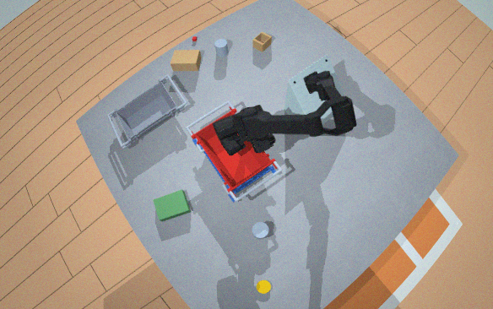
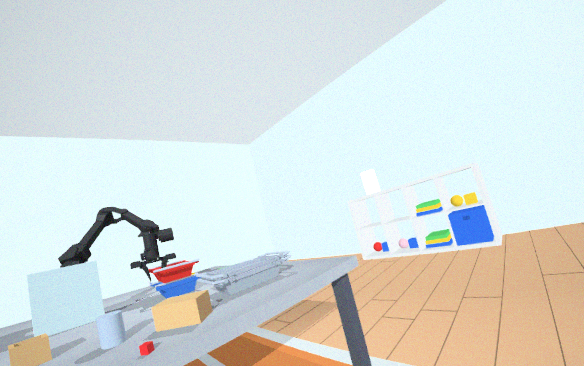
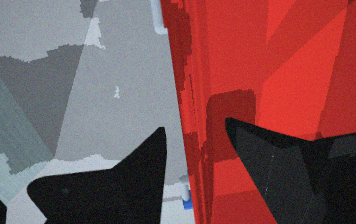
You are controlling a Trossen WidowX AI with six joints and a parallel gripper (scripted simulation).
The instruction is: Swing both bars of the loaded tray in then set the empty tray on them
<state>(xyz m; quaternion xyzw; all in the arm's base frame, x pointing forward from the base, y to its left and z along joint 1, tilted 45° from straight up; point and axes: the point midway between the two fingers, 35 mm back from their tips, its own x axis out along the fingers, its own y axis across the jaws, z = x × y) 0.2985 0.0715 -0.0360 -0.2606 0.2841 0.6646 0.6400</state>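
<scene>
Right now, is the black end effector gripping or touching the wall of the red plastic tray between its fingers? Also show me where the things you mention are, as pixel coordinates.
Apart: the wrist view shows the black end effector [image 1: 249, 146] [image 2: 156, 270] [image 3: 195, 127] open, with gaps either side of the wall [image 3: 192, 100].

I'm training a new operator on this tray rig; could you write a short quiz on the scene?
1. Multiple choice: which tray sits above the blue tray? A) yellow; B) red; C) green.
2. True or false: the gripper is open, astride a wall of the red tray.
3. Fill in the colour: the tray standing apart from those two is ____.

Key: 1. B; 2. True; 3. Grey (the grey tray).
</scene>
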